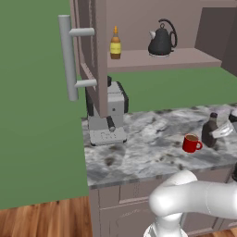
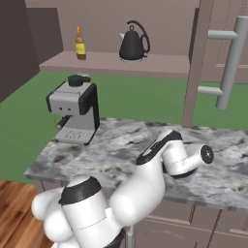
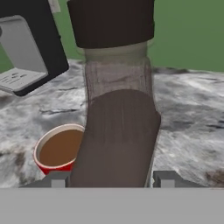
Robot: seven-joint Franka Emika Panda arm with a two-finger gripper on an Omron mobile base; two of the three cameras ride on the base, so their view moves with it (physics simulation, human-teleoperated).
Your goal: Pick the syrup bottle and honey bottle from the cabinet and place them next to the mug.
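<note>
end effector (image 3: 112,179) clamped on syrup bottle (image 3: 116,131) | beside mug (image 3: 57,149)

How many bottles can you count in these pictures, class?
2. The honey bottle stands on the cabinet shelf, left of the kettle. The syrup bottle is on the counter beside the mug, between the gripper fingers.
</note>
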